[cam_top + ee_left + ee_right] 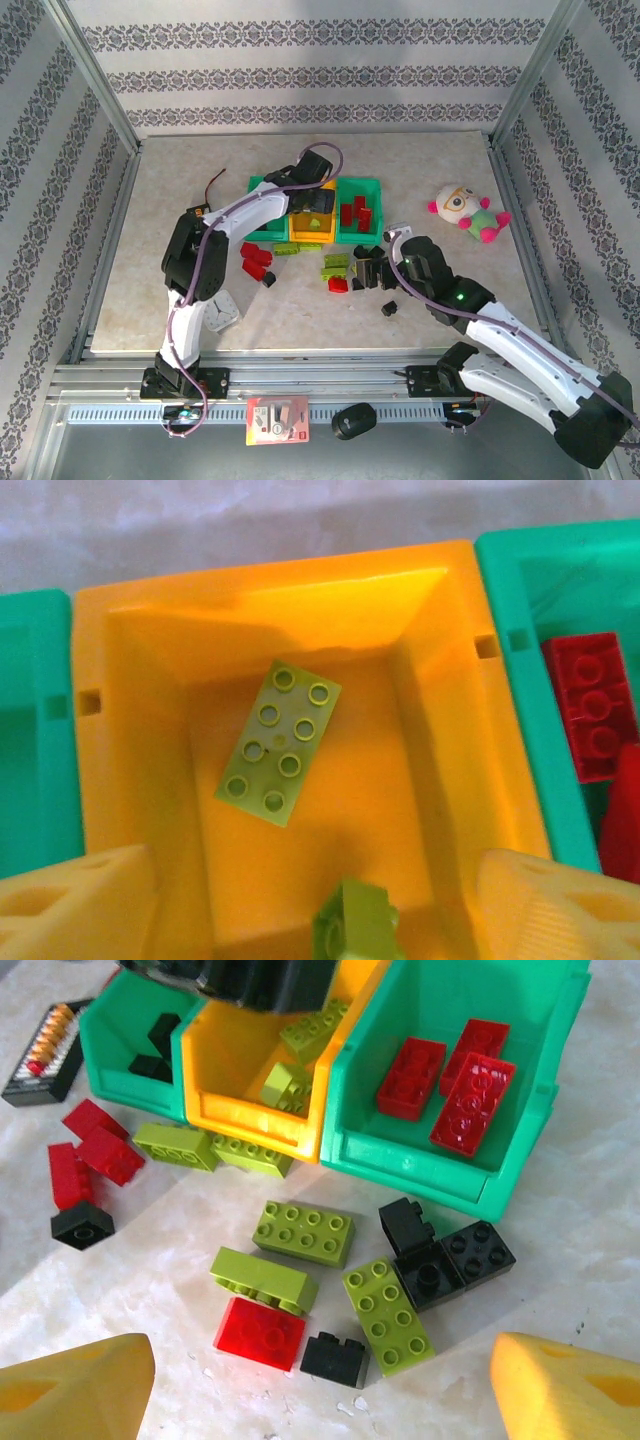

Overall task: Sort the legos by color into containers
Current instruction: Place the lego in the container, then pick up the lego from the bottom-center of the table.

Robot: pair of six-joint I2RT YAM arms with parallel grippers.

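My left gripper [320, 912] hangs open over the orange-yellow bin [140, 780]. A lime brick [357, 920] lies below between its fingers, touching neither, and a flat lime brick [280, 742] lies further in. The teal bin [420, 1155] on the right holds red bricks [470, 1100]; the left teal bin [120, 1085] holds black ones. My right gripper [320, 1390] stands open above loose legos: a red brick [260, 1332], a small black brick [335, 1357], lime bricks [303, 1232] and a black cluster [445, 1260]. More red bricks [257, 258] lie to the left.
A plush toy [466, 212] sits at the right. A white square clock [222, 312] lies by the left arm's base. A black battery holder [40, 1050] is left of the bins. One black brick [389, 308] lies apart near the front edge.
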